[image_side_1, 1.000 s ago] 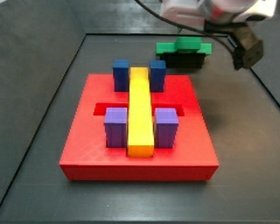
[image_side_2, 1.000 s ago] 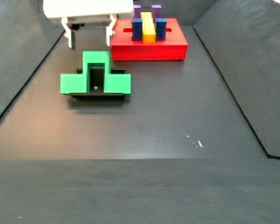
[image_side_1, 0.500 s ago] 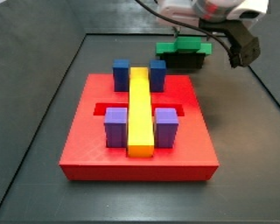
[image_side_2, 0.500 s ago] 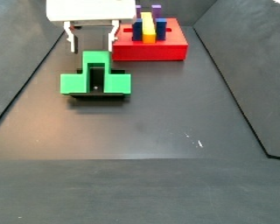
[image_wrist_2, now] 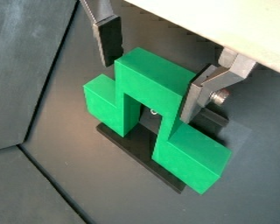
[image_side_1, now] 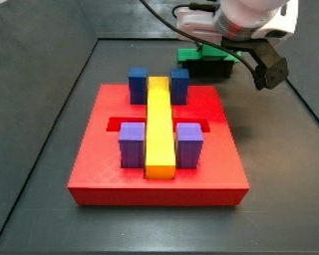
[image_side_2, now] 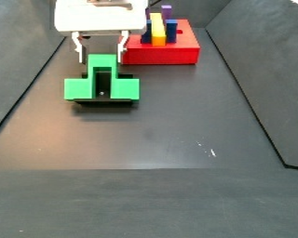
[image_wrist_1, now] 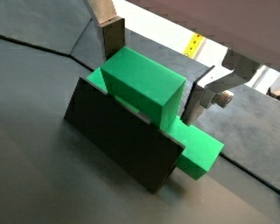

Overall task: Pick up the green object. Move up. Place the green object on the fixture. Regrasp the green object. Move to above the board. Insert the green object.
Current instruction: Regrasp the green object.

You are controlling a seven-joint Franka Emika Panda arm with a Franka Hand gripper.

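Now our gripper (image_wrist_2: 157, 66) has come down from just behind the green object (image_wrist_2: 154, 109) to straddle its central block, a change both side views show over the last second. Its jaws stand open, a finger (image_wrist_1: 210, 90) on either flank, holding nothing yet. We judge this the regrasp step, with closing next. The green object sits on the fixture (image_wrist_1: 125, 136), well apart from the board (image_side_1: 156, 164). On the board, two blue blocks (image_side_1: 179, 80) and two purple blocks (image_side_1: 189, 139) stand beside the yellow bar (image_side_1: 159, 125); an open slot (image_side_1: 209, 123) shows by the bar, likely where the piece must go.
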